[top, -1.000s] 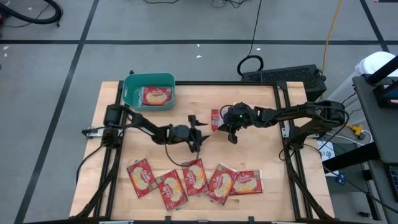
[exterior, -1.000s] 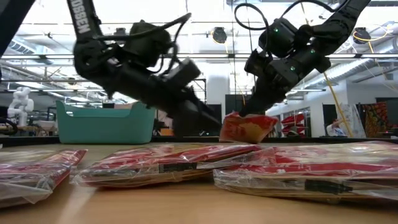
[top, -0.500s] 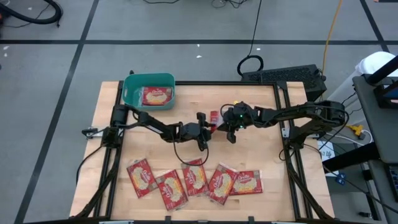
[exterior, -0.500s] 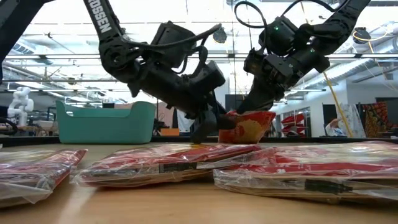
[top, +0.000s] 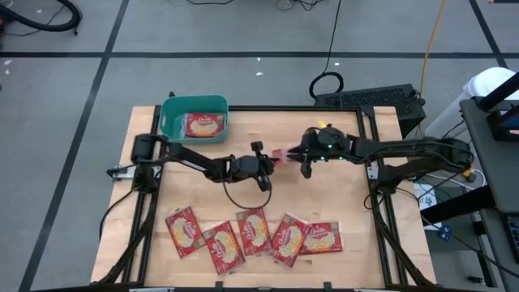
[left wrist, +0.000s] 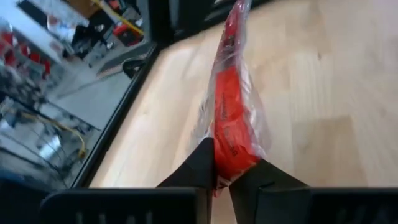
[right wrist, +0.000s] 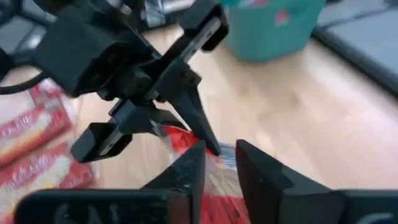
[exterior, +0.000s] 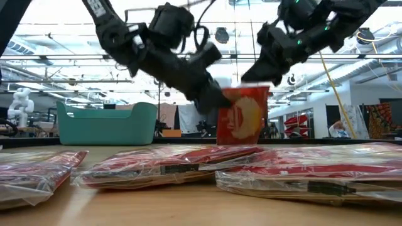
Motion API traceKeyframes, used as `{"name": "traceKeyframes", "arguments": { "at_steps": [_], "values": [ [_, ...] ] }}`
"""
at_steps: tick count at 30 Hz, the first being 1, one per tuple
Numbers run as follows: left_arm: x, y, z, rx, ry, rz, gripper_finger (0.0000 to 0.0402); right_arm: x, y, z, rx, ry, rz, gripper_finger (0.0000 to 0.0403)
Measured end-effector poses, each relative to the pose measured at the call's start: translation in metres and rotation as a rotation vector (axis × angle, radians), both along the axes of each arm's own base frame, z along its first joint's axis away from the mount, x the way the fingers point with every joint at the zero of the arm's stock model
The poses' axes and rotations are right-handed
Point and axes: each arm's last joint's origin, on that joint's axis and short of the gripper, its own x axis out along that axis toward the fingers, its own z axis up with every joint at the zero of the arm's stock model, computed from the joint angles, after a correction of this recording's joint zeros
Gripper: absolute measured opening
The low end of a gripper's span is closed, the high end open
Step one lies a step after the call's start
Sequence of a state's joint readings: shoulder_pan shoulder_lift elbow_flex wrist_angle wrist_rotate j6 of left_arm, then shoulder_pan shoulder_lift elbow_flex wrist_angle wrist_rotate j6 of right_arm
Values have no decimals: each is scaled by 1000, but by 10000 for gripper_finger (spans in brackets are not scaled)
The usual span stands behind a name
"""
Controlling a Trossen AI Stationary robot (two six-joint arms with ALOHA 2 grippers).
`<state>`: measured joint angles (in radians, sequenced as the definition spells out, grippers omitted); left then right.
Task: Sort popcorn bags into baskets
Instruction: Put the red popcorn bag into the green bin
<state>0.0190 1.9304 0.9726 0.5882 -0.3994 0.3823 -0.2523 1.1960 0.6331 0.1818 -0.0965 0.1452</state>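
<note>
One popcorn bag [top: 280,153], red and clear-wrapped, stands upright on edge at the table's middle [exterior: 244,116]. My left gripper [top: 270,156] comes at it from the table's left and is shut on it [left wrist: 222,171]. My right gripper [top: 302,160] is on the bag's right, open, with its fingers [right wrist: 186,171] on either side of the bag's top edge [exterior: 254,88]. The teal basket [top: 174,122] at the far left has one bag [top: 204,124] lying flat in it. Several more bags [top: 251,235] lie flat along the near edge. My left gripper pinches one side edge of the bag [left wrist: 227,155] between its two fingers, coming level from the table's left. The bag stands upright on edge and stretches away from the fingers [left wrist: 231,93]. My right gripper straddles the bag's top edge; whether it touches cannot be told.
The row of flat bags [exterior: 169,164] fills the near strip of the table. Dark frame rails [top: 369,154] run along the table's left and right sides. Bare wood [top: 324,191] lies between the grippers and the near row.
My left gripper has moved toward the table's right up to the bag and shut on its side edge. The bag, first hanging crumpled below my right gripper, now stands taller and upright. My right gripper has risen.
</note>
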Motion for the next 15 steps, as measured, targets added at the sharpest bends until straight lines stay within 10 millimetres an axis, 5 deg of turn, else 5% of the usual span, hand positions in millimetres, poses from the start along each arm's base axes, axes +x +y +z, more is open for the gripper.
{"name": "traceKeyframes", "arguments": {
  "at_steps": [6,15],
  "values": [
    [-18,6,41,-139,-33,75,18,-13,9,20,-113,-45,-60,117],
    [-58,5,79,-302,97,79,27,-11,26,22,-190,-38,-47,125]
  ]
}}
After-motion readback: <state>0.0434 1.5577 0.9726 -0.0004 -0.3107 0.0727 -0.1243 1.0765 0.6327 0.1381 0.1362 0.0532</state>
